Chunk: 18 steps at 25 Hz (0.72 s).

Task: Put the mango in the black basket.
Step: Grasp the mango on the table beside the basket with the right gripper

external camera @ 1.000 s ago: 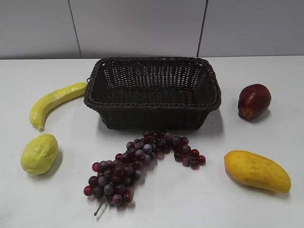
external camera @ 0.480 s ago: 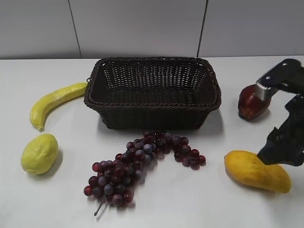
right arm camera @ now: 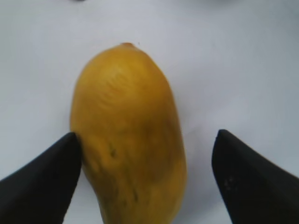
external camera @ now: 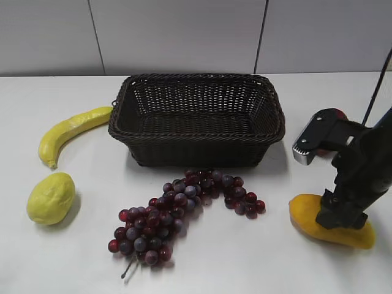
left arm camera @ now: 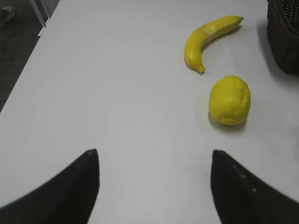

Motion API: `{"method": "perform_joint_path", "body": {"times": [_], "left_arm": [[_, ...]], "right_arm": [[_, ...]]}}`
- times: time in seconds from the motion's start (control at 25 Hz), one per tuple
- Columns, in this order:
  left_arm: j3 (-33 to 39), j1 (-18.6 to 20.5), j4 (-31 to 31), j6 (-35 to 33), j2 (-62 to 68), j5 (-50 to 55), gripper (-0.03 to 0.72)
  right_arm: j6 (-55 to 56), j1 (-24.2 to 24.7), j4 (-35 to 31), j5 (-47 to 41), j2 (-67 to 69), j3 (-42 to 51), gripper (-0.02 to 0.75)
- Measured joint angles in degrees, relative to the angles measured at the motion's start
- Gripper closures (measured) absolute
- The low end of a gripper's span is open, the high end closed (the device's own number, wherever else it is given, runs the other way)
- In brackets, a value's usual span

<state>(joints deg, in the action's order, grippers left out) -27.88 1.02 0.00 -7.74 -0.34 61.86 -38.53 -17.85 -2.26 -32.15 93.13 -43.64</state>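
Exterior view first: you're looking at a smooth white table (external camera: 79, 257) backed by a pale grey panelled wall (external camera: 177, 33) with dark seams. The black basket (external camera: 197, 120) sits at the centre back, woven wicker with a braided rim and sloping sides. Left of it lies a curved yellow banana (external camera: 68, 131), and nearer you a lumpy pale yellow-green lemon-like fruit (external camera: 51, 197). A bunch of dark red-purple grapes (external camera: 177, 211) sprawls in front of the basket. On the right, your right gripper (external camera: 339, 217) stands down over the mango (external camera: 306, 215), a smooth golden oval lying on the table near the right front, well apart from the basket. A dark red fruit (external camera: 334, 114) peeks out behind the arm.

Left wrist view: your left gripper (left arm camera: 154, 186) is spread wide over bare white tabletop; banana (left arm camera: 208, 39), lemon-like fruit (left arm camera: 229, 100) and a corner of the basket (left arm camera: 284, 35) lie ahead.

Right wrist view: the jaws are spread, straddling the mango (right arm camera: 127, 135). The left fingertip (right arm camera: 51, 177) looks to touch its matte, faintly streaked skin; the other stands apart.
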Motion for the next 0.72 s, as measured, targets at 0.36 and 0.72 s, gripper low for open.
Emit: {"method": "perform_joint_path", "body": {"times": [0.36,0.72], "left_arm": [[0.0,0.0,0.0,0.0,0.0,0.0,0.133],[0.0,0.0,0.0,0.0,0.0,0.0,0.133]], "right_arm": [[-0.2,-0.1,-1.8,3.4,7.0,0.0,0.102],[1.4,-0.1,-2.7,-7.9,7.1,-8.3,0.153]]}}
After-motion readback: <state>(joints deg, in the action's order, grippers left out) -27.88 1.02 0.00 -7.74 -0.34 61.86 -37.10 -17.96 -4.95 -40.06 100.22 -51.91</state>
